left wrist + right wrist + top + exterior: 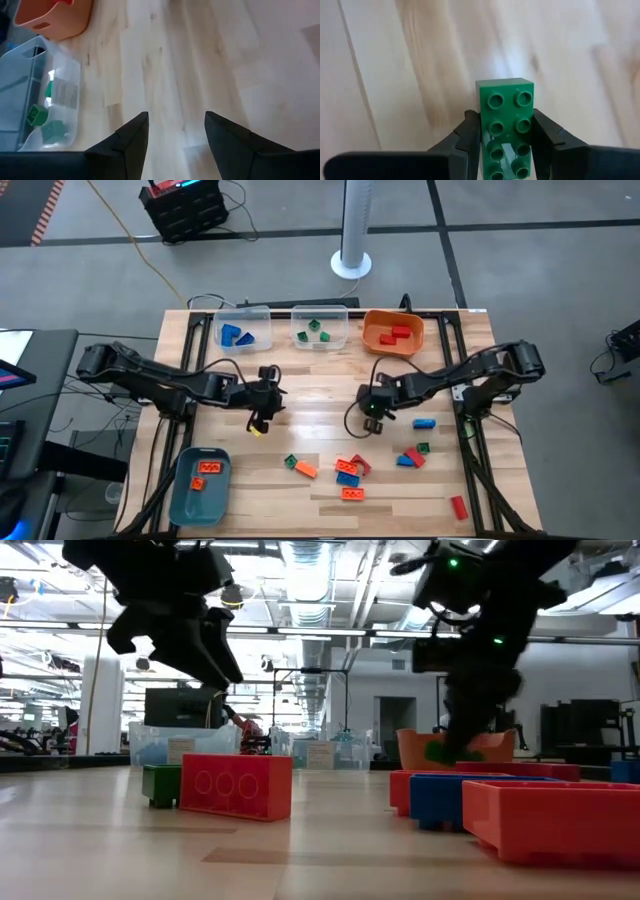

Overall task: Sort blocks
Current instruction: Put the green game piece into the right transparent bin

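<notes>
Nearest the front edge: a loose scatter of blocks [349,471] in red, orange, blue and green on the table [300,385], plus one red brick [459,506] apart at the right. Off to the front left, a teal bin [199,485] with two orange bricks inside.

Mid-table: right gripper [506,142] pinching a green block [506,127] by its long flat sides, studs facing the wrist camera, seemingly lifted clear of the wood. Beside it, left gripper [176,131] with fingers spread and nothing between them, over bare table.

Handling, as a judgement: hard, light, rigid plastic, no give under the fingers; smooth side walls likely slippery, so best gripped square across two flat opposite sides near the middle, not on corners or studs. Little risk of damage, some risk of twisting out if held off-centre.

Farthest back: clear bin with blue bricks [244,330], clear bin with green bricks [320,328], orange bin [393,332] with red ones.
</notes>
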Controlling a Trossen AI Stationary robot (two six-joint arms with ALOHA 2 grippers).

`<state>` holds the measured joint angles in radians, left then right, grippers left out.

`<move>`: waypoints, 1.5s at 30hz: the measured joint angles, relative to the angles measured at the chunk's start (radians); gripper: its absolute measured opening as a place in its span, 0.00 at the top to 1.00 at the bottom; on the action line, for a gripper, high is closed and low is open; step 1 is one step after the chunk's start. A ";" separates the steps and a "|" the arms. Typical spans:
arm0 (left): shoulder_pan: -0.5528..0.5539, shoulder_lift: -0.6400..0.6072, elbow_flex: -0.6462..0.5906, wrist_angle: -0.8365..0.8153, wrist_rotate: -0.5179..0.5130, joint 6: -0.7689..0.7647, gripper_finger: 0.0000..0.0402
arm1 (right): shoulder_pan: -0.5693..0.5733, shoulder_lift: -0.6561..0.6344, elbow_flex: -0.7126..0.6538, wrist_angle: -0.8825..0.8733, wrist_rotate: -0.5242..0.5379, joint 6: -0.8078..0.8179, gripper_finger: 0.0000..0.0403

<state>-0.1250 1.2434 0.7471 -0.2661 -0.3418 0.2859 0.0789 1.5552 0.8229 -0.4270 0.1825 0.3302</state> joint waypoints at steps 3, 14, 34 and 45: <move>-0.040 0.000 -0.008 0.018 -0.037 0.015 0.54 | -0.023 -0.012 0.008 0.079 0.000 -0.013 0.68; -0.083 -0.026 -0.221 0.554 -0.094 0.139 0.57 | -0.102 -0.016 0.017 0.669 0.108 -0.100 0.68; -0.083 -0.026 -0.221 0.567 -0.083 -0.067 0.57 | -0.484 0.398 0.556 0.390 0.132 -0.124 0.65; -0.083 -0.026 -0.222 0.541 -0.094 -0.083 0.57 | -0.539 0.482 0.727 0.183 0.026 -0.130 0.44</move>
<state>-0.2081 1.2171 0.5255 0.2748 -0.4356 0.2027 -0.4599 2.0373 1.5495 -0.2441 0.2080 0.1997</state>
